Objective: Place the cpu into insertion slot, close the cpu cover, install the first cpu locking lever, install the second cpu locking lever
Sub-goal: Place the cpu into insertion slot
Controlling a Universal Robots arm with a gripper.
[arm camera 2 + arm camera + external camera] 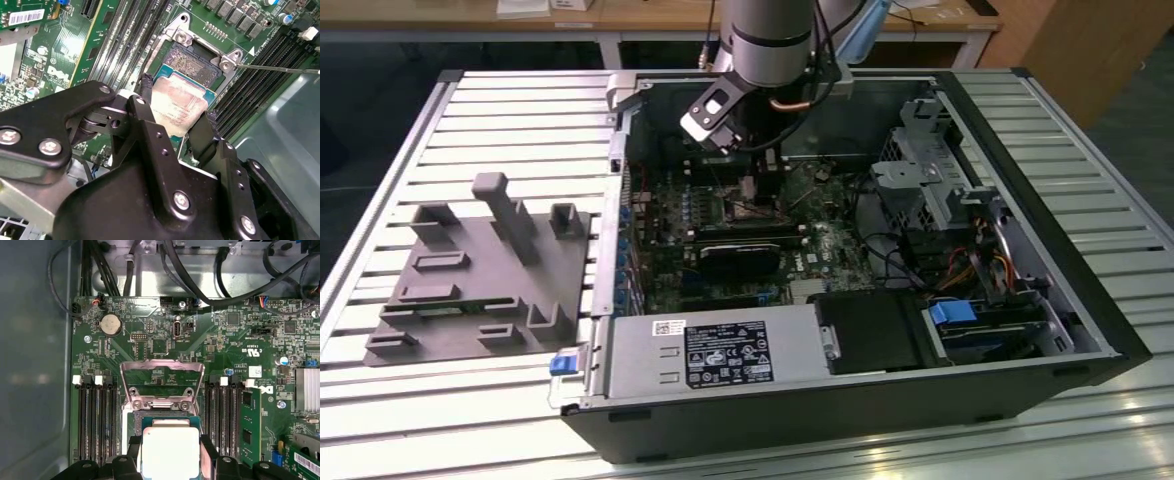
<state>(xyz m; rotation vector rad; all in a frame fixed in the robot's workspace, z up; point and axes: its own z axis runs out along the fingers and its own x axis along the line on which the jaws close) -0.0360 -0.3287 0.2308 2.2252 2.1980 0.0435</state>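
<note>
My gripper [177,102] is shut on the cpu [181,106], a flat square chip with a dull silvery top, one black finger [144,92] on each of two opposite edges. The chip hangs tilted, low over the insertion slot [196,62], covering part of it. In the first wrist view the cpu [170,452] sits between the fingers [207,450] just before the slot's metal rim [161,405]. The cpu cover [162,366] stands flipped open beyond the slot. A thin locking lever [275,68] sticks out beside the socket. In the exterior view the gripper [750,188] reaches down into the computer case.
Long black memory slots [95,420] flank the socket on both sides. Black cables [200,270] run along the case wall. A power supply box [707,355], a black rounded component [736,258] and a drive cage [947,190] fill the case. A grey fixture [480,270] lies outside.
</note>
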